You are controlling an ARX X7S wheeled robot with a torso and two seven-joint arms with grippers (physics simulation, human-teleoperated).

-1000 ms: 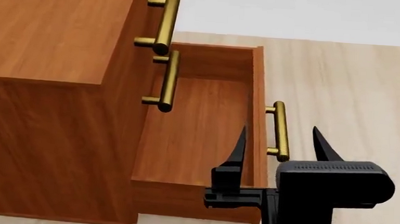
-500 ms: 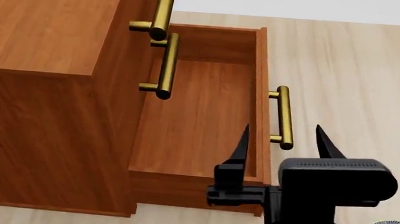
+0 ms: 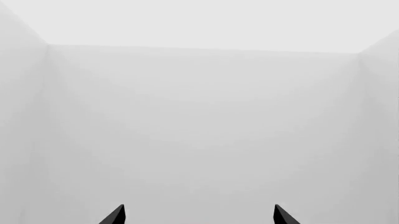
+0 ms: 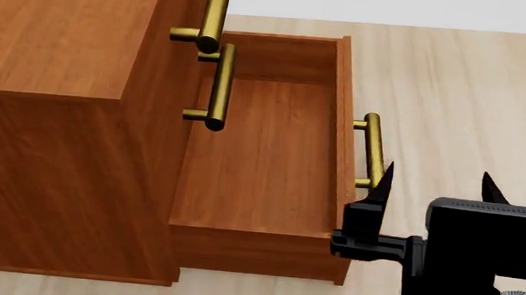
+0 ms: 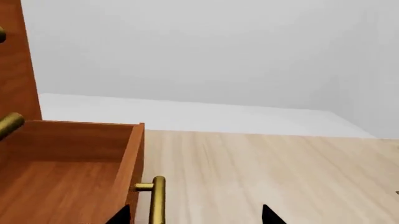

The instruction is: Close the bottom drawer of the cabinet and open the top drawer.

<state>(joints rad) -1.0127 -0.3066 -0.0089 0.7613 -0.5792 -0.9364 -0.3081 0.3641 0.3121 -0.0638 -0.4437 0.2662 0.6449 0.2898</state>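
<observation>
Neither step is done: the bottom drawer (image 4: 262,161) is pulled fully out, its handle (image 4: 372,151) just ahead of the spread right gripper (image 4: 435,182), and the top drawer (image 4: 176,5) is left shut.

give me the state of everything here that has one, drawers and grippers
bottom drawer: pulled fully open, empty
middle drawer handle: drawer shut
top drawer handle: drawer shut
right gripper: open, holding nothing, beside the bottom drawer's handle
left gripper: open, holding nothing
</observation>
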